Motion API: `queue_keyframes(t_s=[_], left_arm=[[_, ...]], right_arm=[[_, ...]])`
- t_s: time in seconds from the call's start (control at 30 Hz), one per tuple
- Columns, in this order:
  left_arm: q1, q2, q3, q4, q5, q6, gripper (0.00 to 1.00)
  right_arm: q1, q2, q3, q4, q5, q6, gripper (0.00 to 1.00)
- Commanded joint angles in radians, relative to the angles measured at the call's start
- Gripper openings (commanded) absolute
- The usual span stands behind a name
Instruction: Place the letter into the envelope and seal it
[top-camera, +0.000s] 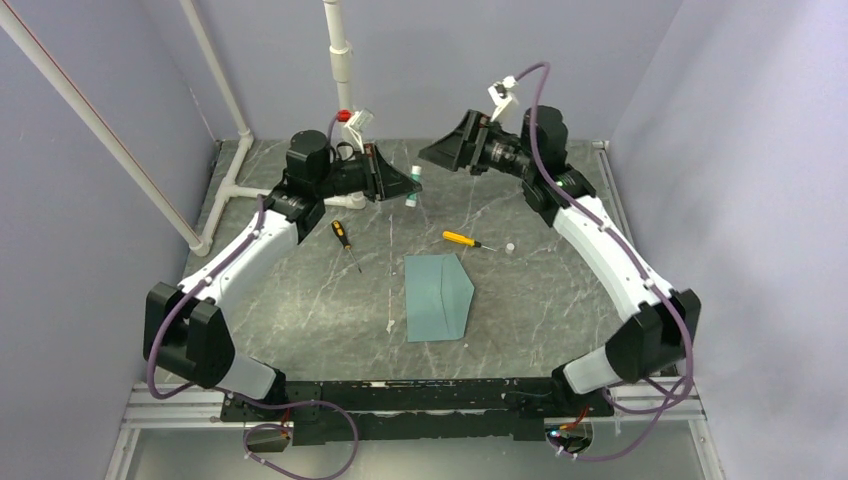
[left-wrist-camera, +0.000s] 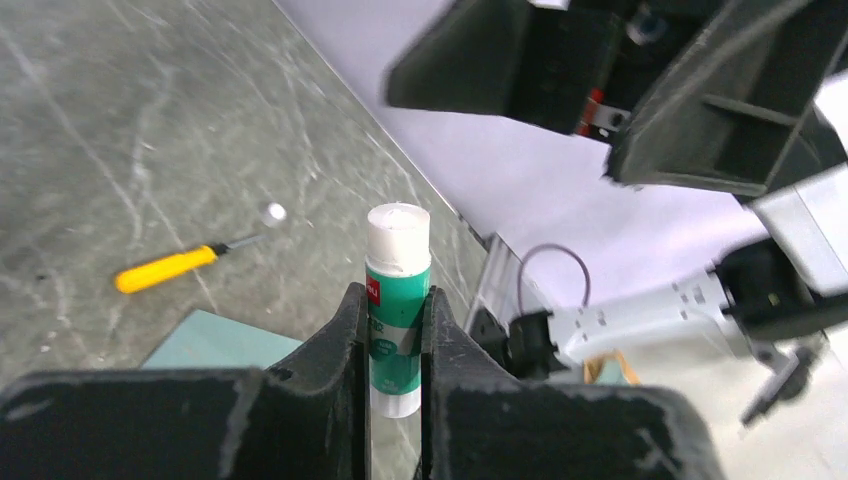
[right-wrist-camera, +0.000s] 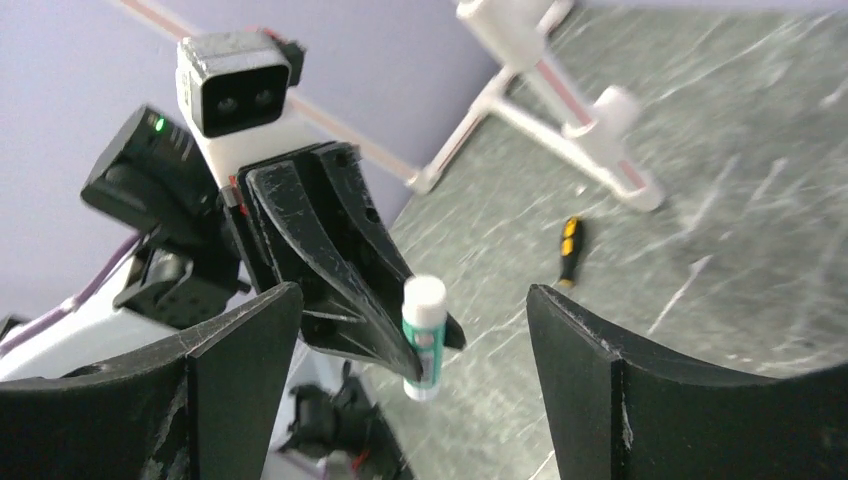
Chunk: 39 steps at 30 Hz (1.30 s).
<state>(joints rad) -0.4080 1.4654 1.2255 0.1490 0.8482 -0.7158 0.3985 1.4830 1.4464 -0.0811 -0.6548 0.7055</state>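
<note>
The teal envelope lies flat mid-table with its flap pointing right; its corner shows in the left wrist view. No separate letter shows. My left gripper is shut on a green-and-white glue stick and holds it upright above the far table. My right gripper is open and empty. It hangs just right of the stick and faces it, with its jaws wide on either side but apart from it.
A yellow screwdriver and a small white round piece lie behind the envelope. A black-and-orange screwdriver lies to the left. White pipes stand at the back left.
</note>
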Motion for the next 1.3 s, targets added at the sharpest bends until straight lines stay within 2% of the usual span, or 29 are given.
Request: queue_keyframes(t_s=[0.0, 0.17, 0.33, 0.47, 0.7, 0.87, 0.97, 1.07, 1.1, 1.17, 1.27], left_arm=[[0.001, -0.088, -0.007, 0.047, -0.248, -0.008, 0.02], [0.001, -0.097, 0.000, 0.063, -0.390, -0.098, 0.02], [0.001, -0.088, 0.019, 0.095, -0.382, -0.170, 0.03], [0.001, -0.090, 0.028, 0.123, -0.365, -0.207, 0.03], [0.002, -0.099, 0.022, 0.159, -0.347, -0.236, 0.02], [0.004, -0.092, 0.015, 0.186, -0.337, -0.261, 0.03], [0.006, -0.098, 0.015, 0.193, -0.335, -0.268, 0.02], [0.010, -0.103, 0.015, 0.201, -0.325, -0.279, 0.03], [0.012, -0.103, 0.018, 0.199, -0.319, -0.281, 0.06], [0.018, -0.105, 0.023, 0.185, -0.300, -0.280, 0.21], [0.028, -0.114, 0.013, 0.178, -0.279, -0.269, 0.35]], right_arm=[[0.001, -0.147, -0.080, 0.124, 0.206, -0.035, 0.86], [0.123, -0.160, -0.102, 0.016, 0.333, -0.215, 0.82], [0.231, -0.122, -0.038, -0.083, 0.485, -0.299, 0.69], [0.246, -0.079, 0.012, -0.120, 0.497, -0.293, 0.58], [0.246, -0.026, 0.069, -0.093, 0.441, -0.254, 0.54], [0.246, 0.025, 0.152, -0.118, 0.410, -0.250, 0.46], [0.244, 0.048, 0.177, -0.136, 0.396, -0.249, 0.35], [0.244, 0.055, 0.183, -0.143, 0.376, -0.262, 0.19], [0.243, 0.053, 0.183, -0.148, 0.376, -0.272, 0.12], [0.234, 0.045, 0.174, -0.145, 0.350, -0.301, 0.02], [0.207, 0.018, 0.132, -0.111, 0.258, -0.354, 0.00]])
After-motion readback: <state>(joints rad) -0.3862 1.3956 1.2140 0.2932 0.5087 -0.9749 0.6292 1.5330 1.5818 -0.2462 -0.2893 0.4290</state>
